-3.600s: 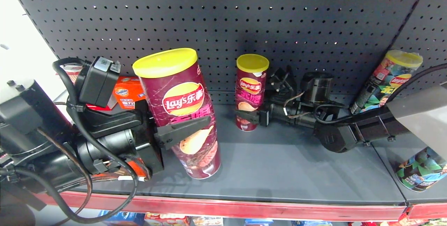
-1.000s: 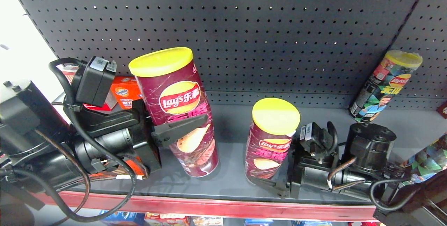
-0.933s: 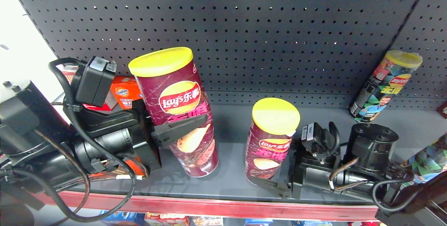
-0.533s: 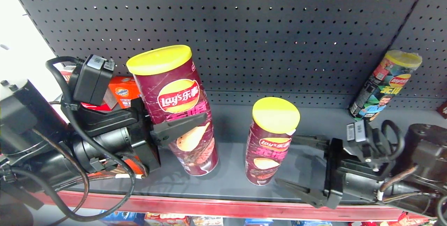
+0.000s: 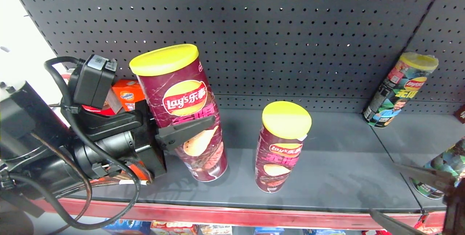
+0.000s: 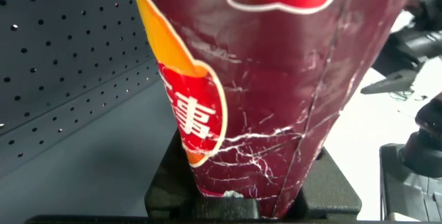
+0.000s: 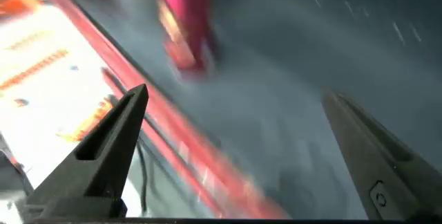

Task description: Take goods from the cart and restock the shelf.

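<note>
Left gripper (image 5: 183, 131) clamped on tall chip can (image 5: 180, 108), left of short can (image 5: 281, 151), leaning, base near shelf (image 5: 327, 177) deck. Right gripper (image 5: 382, 187) spread, empty, well right of short can. Risk: release while tilted, tall chip can topples onto short can.

A dark perforated pegboard (image 5: 254, 28) spans 10 to 2 o'clock. An orange box (image 5: 127, 95) sits at 9 o'clock. A multicoloured can (image 5: 399, 89) with a yellow lid stands at 3 o'clock against the pegboard. A second multicoloured can (image 5: 448, 160) sits at 4 o'clock. Small packages (image 5: 170, 229) lie one level lower at 6 o'clock.
</note>
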Controlling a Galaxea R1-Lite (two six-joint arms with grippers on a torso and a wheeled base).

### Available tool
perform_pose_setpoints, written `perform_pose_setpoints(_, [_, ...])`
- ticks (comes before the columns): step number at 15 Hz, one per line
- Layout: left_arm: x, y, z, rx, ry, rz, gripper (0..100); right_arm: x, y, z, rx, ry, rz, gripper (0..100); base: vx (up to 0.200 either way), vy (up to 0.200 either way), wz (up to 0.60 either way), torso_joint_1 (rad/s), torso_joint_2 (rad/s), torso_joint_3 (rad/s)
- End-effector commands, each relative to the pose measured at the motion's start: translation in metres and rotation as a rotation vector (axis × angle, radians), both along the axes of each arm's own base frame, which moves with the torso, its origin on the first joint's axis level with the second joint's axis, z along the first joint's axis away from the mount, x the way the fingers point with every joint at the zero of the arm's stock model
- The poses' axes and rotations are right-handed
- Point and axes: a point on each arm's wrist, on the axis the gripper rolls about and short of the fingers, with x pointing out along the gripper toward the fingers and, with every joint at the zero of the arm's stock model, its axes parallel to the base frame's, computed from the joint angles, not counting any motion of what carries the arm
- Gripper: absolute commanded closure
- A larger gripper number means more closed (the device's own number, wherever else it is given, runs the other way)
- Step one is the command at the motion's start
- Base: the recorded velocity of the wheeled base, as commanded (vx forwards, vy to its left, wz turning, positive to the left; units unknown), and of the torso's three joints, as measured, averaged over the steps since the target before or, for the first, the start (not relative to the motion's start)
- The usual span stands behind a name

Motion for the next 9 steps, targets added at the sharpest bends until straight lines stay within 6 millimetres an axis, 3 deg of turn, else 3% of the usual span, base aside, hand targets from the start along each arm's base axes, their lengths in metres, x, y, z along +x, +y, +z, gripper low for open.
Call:
perform_pose_setpoints(1, [0.0, 0.0, 0.0, 0.001, 0.001, -0.002, 100, -0.051, -0.032, -0.034, 0.069, 0.037, -0.2, 0, 0.0, 0.0, 0.0, 0.0, 0.0, 0.0])
perform_pose_setpoints(6, [0.002, -0.002, 0.004, -0.009, -0.02, -0.004, 100, -0.087, -0.052, -0.076, 0.06, 0.151, -0.289, 0, 0.0, 0.0, 0.0, 0.0, 0.0, 0.0])
perform_pose_setpoints(7, [0.001, -0.002, 0.005, -0.01, -0.022, -0.008, 100, -0.094, -0.055, -0.086, 0.041, 0.172, -0.338, 0, 0.0, 0.0, 0.0, 0.0, 0.0, 0.0])
perform_pose_setpoints(9, [-0.002, -0.003, 0.002, -0.006, -0.013, -0.016, 100, -0.098, -0.056, -0.088, 0.084, 0.138, -0.552, 0, 0.0, 0.0, 0.0, 0.0, 0.0, 0.0])
